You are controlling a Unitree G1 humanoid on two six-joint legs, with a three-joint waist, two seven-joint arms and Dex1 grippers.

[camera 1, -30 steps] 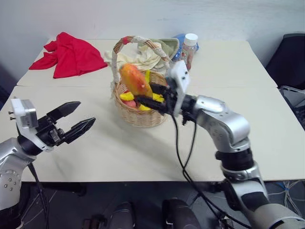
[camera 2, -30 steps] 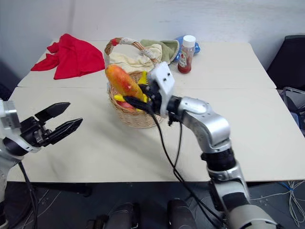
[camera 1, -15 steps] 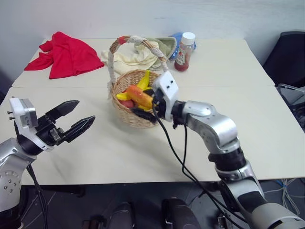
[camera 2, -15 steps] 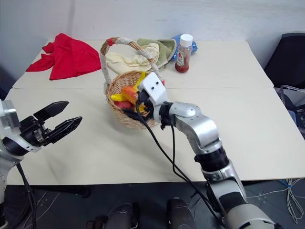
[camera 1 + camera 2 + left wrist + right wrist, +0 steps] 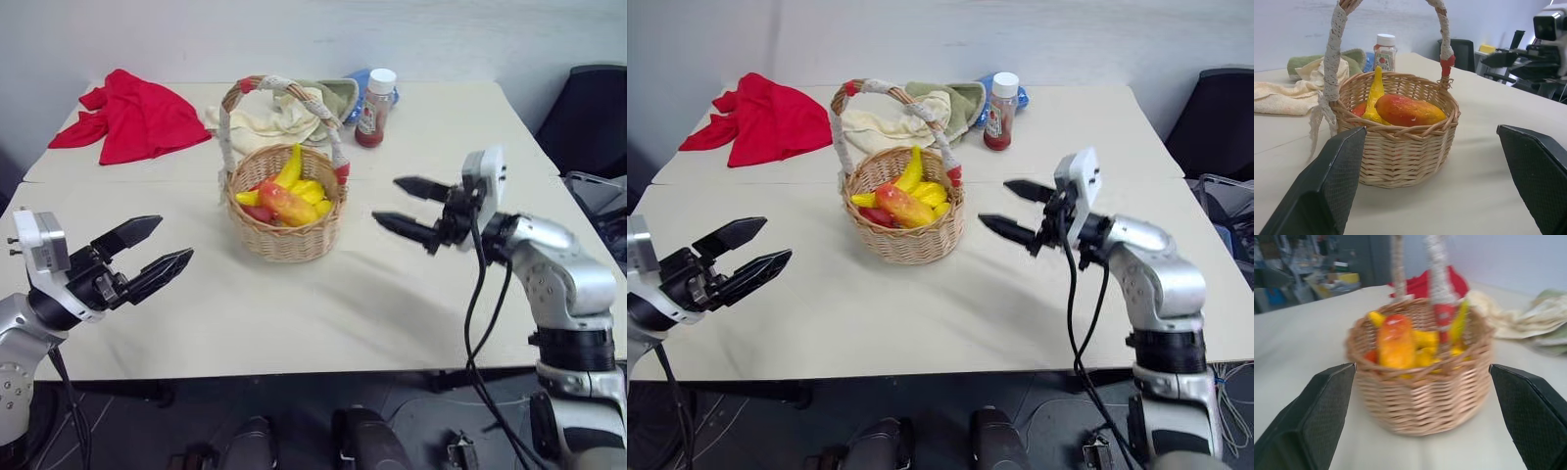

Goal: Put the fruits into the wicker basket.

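Observation:
The wicker basket (image 5: 286, 233) stands mid-table with its corded handle upright. Inside it lie the orange-red mango-like fruit (image 5: 287, 205) and the yellow banana (image 5: 290, 168), with something red (image 5: 259, 212) beneath them. My right gripper (image 5: 404, 207) hovers open and empty to the right of the basket, fingers aimed at it. My left gripper (image 5: 155, 250) hangs open and empty at the table's front left, apart from the basket. In the left wrist view the basket (image 5: 1400, 149) and the mango-like fruit (image 5: 1409, 110) sit between my left fingers (image 5: 1327, 188).
A red cloth (image 5: 137, 113) lies at the back left. Cream and green towels (image 5: 294, 106) are heaped behind the basket. A red-labelled bottle with a white cap (image 5: 373, 94) stands back right of it. A dark chair (image 5: 593, 122) is beyond the table's right edge.
My right gripper let go of the mango-like fruit, which now lies in the basket, opened, and drew away to the right. The left gripper stayed put.

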